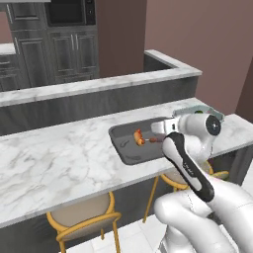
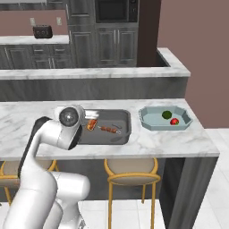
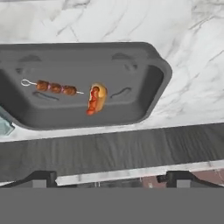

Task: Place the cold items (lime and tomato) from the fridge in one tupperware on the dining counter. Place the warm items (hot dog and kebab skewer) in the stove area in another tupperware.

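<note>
A dark grey tupperware (image 3: 153,78) sits on the marble dining counter (image 2: 27,116) and holds the hot dog (image 3: 96,98) and the kebab skewer (image 3: 54,87), lying side by side and apart. Both base views show them too: hot dog (image 1: 140,137) (image 2: 91,125), kebab skewer (image 2: 108,129). To the right, a light blue tupperware (image 2: 150,123) holds the green lime (image 2: 166,114) and the red tomato (image 2: 174,121). My gripper (image 3: 111,178) hangs above the dark tupperware (image 1: 123,148), open, with nothing between its fingertips (image 3: 41,177).
Yellow-framed stools (image 2: 127,172) stand under the counter's front edge. A raised marble ledge (image 1: 99,81) runs behind the counter. Dark cabinets, a microwave (image 2: 114,10) and a toaster (image 2: 42,31) line the far wall.
</note>
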{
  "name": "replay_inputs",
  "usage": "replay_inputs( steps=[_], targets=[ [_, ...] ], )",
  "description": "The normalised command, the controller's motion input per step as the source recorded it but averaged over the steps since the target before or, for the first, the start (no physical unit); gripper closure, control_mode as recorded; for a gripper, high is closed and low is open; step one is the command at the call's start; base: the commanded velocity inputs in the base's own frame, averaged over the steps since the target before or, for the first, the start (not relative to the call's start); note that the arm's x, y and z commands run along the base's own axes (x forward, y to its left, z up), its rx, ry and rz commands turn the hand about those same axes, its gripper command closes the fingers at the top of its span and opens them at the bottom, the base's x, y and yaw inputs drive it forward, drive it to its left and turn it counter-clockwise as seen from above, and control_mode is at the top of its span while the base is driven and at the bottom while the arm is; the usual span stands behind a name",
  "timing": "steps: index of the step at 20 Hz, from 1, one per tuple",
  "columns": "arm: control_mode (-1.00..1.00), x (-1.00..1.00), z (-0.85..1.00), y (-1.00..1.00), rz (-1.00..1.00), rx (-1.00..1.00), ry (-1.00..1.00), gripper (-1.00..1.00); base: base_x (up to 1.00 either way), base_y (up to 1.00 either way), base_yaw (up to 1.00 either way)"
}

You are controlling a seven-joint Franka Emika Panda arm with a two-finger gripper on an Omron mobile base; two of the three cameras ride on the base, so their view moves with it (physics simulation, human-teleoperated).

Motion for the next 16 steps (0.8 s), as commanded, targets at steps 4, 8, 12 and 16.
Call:
replay_inputs(
  steps=[4,8,12,16],
  targets=[
    [-1.00,-1.00,0.00,-0.25,0.00,-0.14,0.11,-1.00,0.00,0.00,0.00],
    [-1.00,-1.00,-0.02,-0.19,0.00,-0.19,0.28,-1.00,0.00,0.00,0.00],
    [-1.00,-1.00,-0.30,-0.09,0.00,-0.29,0.13,-1.00,0.00,0.00,0.00],
    [-1.00,-1.00,-0.95,-0.19,0.00,-0.28,-0.02,-1.00,0.00,0.00,0.00]
  ],
)
